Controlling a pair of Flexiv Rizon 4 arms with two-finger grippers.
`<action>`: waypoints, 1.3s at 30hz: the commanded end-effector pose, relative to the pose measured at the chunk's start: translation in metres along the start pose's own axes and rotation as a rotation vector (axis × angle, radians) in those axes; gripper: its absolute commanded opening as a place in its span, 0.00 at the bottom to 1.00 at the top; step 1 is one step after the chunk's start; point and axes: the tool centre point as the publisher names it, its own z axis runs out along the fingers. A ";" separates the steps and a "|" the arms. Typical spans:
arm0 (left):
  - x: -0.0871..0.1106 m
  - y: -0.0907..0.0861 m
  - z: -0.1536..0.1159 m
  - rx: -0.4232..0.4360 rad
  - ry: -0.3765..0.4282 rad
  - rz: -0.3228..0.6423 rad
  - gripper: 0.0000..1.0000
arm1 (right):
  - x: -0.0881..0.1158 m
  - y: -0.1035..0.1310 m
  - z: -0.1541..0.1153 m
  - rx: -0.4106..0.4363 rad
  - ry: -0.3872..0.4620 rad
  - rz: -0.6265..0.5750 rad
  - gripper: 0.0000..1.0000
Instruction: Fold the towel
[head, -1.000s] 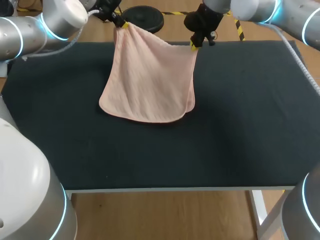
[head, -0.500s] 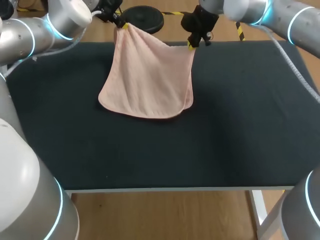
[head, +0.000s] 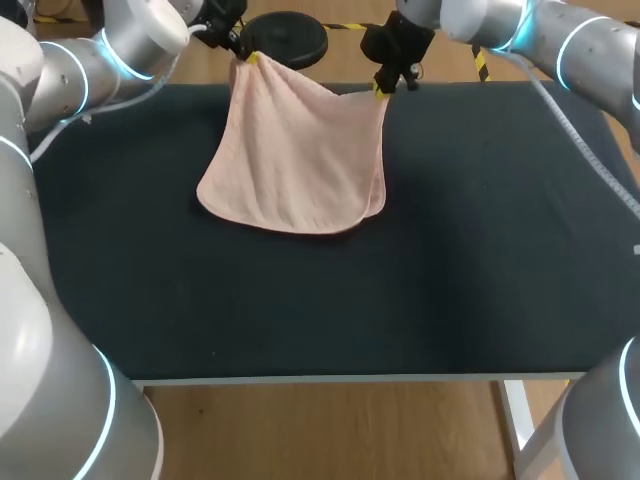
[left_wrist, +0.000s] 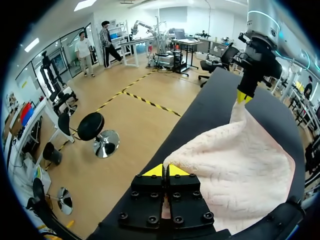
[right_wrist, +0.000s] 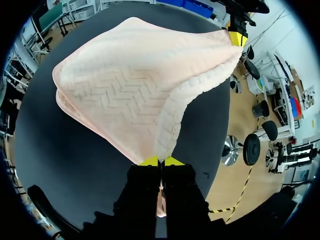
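Black table (head: 480, 250), doubled pink towel (head: 300, 160)

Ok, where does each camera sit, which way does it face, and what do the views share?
Head view: fixed above and behind, looking down on the black table; both arms enter from the sides, left gripper and right gripper each holding a pink towel corner.
Left wrist view: on the left wrist, facing along its own yellow tips across the towel to the right gripper.
Right wrist view: on the right wrist, facing along its own tips toward the left gripper.
Shared: all show towel and both grippers.
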 end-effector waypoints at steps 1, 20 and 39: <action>-0.012 0.000 0.022 -0.016 0.023 -0.004 0.00 | -0.008 -0.005 0.004 -0.008 -0.001 -0.001 0.00; -0.026 0.024 0.032 -0.058 -0.002 -0.067 0.00 | -0.038 -0.016 0.015 0.025 -0.033 -0.015 0.00; -0.036 0.026 0.044 -0.091 -0.004 -0.103 1.00 | -0.048 -0.023 0.020 0.031 -0.032 -0.015 1.00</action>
